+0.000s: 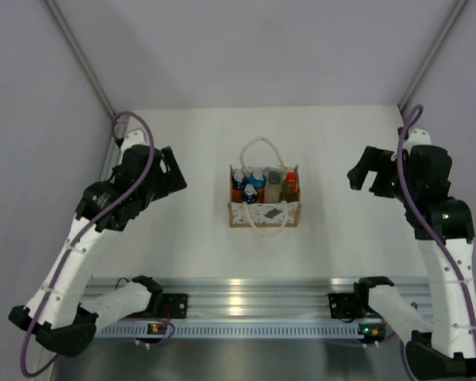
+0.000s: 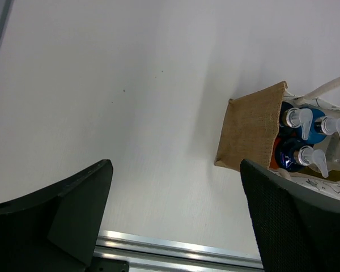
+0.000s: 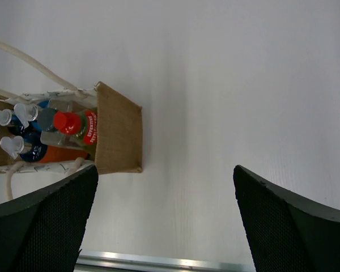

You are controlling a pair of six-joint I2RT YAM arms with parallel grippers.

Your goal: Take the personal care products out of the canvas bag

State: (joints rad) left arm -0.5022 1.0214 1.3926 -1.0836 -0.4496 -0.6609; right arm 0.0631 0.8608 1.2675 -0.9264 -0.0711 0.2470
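The canvas bag [image 1: 263, 213] stands upright mid-table, its rope handles [image 1: 261, 144] lying out front and back. Inside stand the personal care products: three blue-topped bottles with white pumps [image 1: 250, 183], a whitish one with a dark grey cap [image 1: 274, 179] and a slim yellow one with a red cap [image 1: 290, 182]. My left gripper [image 1: 174, 171] is open and empty, well left of the bag; its wrist view [image 2: 178, 218] shows the bag's tan side [image 2: 255, 133] and pump tops [image 2: 301, 120]. My right gripper [image 1: 363, 176] is open and empty, well right of the bag [image 3: 119, 136]; the red cap [image 3: 67, 122] shows there.
An aluminium rail [image 1: 246, 290] runs along the table's near edge, with both arm bases on it. Grey walls close in the table on the left, back and right. White tabletop [image 1: 206, 143] lies all round the bag.
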